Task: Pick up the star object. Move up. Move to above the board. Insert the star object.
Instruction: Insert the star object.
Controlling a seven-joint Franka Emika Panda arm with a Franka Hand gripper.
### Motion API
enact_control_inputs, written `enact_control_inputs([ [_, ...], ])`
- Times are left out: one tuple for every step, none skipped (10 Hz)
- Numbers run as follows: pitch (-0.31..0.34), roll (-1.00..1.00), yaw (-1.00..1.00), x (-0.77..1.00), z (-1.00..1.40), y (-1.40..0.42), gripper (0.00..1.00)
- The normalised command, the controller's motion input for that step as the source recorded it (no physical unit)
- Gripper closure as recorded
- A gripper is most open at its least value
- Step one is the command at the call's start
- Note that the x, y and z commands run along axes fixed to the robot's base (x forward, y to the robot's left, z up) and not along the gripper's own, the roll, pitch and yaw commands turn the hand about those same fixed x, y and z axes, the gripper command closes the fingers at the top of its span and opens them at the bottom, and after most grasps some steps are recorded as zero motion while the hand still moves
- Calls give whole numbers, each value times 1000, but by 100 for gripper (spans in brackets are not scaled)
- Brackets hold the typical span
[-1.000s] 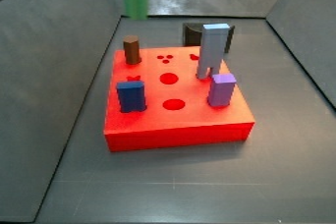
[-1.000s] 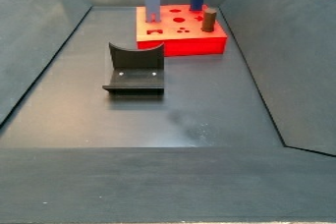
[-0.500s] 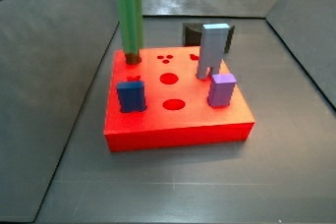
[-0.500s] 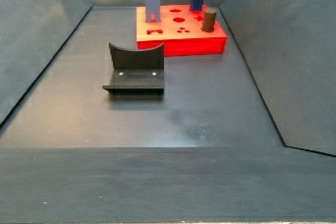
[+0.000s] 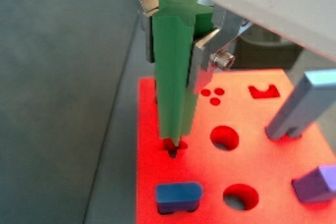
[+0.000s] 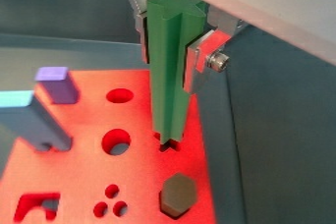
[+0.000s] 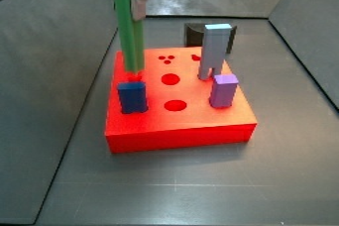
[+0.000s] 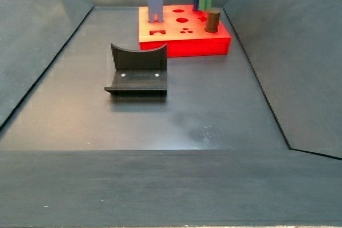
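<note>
A: Red board [image 7: 179,121] sat mid-frame, and the star object [image 7: 129,27] stood upright at its upper-left corner?

B: Yep, the gripper [image 5: 184,33] was clamped on it, probably kept vertical to drop into the hole.

No readable text, label, brand, number or sign appears on anything.

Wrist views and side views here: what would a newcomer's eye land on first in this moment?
The tall green star post, clamped near its top by the gripper, stands upright with its lower end at a small star-shaped hole near the edge of the red board. Next come the pegs on the board: a tall grey-blue block, a purple block and a blue block. In a side view, the dark fixture stands alone on the floor.
</note>
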Motion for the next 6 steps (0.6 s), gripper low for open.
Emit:
enact_control_inputs([
  [0, 0, -34, 0, -31, 0, 100],
  [0, 0, -931, 134, -186, 63, 100],
  [0, 0, -466, 140, -80, 57, 100],
  [0, 0, -9, 0, -11, 0, 100],
  [0, 0, -14, 11, -131, 0, 100],
  [0, 10, 0, 0, -240, -77, 100],
])
